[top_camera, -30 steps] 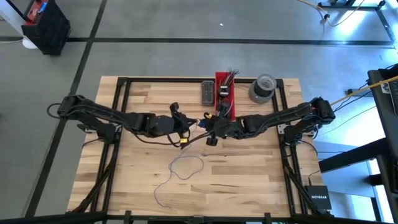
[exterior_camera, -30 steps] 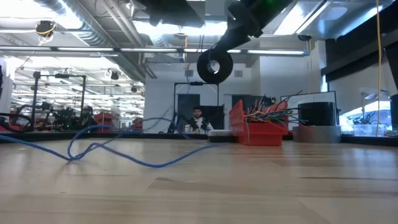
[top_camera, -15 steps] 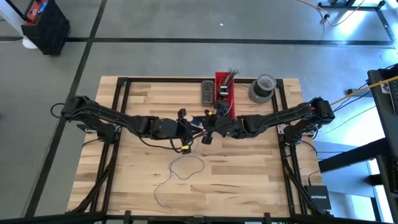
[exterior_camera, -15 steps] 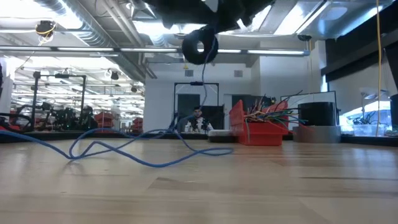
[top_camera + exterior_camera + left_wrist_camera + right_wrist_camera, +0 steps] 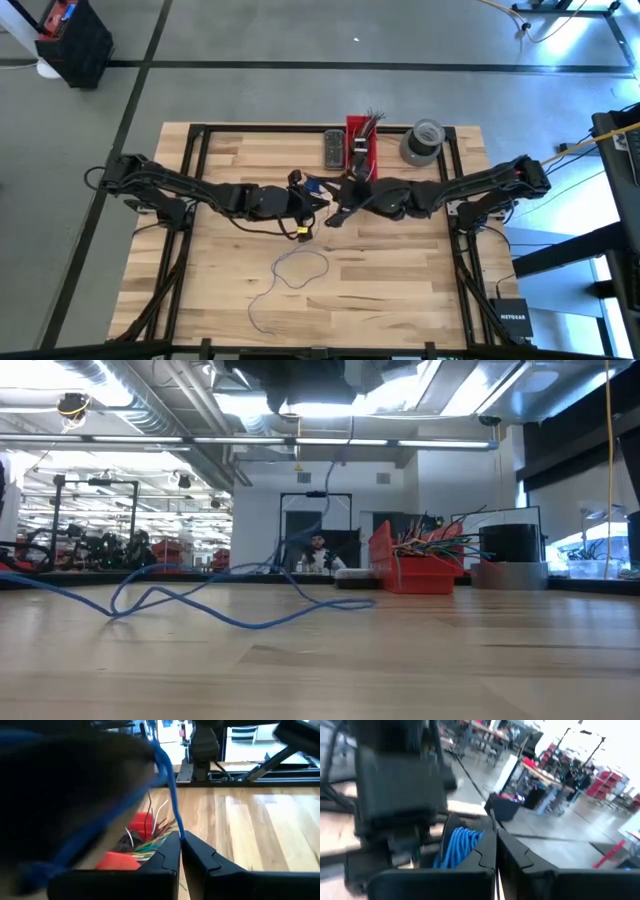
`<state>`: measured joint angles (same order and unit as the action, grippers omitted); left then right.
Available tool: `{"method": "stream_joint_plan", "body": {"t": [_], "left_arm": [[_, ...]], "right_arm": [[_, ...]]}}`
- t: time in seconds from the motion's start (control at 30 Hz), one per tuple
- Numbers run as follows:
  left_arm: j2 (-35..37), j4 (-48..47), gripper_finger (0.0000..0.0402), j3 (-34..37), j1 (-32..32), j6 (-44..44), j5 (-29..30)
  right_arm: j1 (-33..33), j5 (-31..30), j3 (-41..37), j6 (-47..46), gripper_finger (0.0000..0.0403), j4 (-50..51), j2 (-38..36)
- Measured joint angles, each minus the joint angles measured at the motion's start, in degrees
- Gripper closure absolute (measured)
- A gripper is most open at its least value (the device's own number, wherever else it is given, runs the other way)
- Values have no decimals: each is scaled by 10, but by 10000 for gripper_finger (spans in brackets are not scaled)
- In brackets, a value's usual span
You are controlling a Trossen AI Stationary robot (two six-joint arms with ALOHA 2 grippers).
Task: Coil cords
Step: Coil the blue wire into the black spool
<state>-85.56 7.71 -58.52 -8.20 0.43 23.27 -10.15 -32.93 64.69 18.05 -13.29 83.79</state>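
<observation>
Wooden table (image 5: pixel 400 270), both my arms met mid-table.
My left gripper (image 5: pixel 180 842) pinched the blue cord (image 5: pixel 240 622); my right gripper (image 5: pixel 496 840) was closed beside its coil (image 5: pixel 457 847).

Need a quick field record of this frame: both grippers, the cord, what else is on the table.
left gripper: shut on blue cord, raised over table centre
right gripper: shut, facing the left gripper, next to the cord's coiled part
blue cord: loose end trails in loops across the table, rises to the grippers
red bin: far edge, holds multicoloured wire ends
tape roll: beside the bin
</observation>
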Motion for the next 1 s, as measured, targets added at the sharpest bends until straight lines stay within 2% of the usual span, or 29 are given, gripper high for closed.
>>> {"method": "stream_joint_plan", "body": {"t": [0.33, 0.6, 1.0], "left_arm": [[-1, 0, 396, 0, 4, 15, 0], [-3, 131, 396, 4, -17, 63, 7], [-4, 171, 396, 4, 1, 137, 86]], "right_arm": [[0, 30, -1, 12, 395, -19, -19], [-1, 27, 4, -11, 395, -6, -13], [0, 35, 3, -12, 395, -7, -10]]}}
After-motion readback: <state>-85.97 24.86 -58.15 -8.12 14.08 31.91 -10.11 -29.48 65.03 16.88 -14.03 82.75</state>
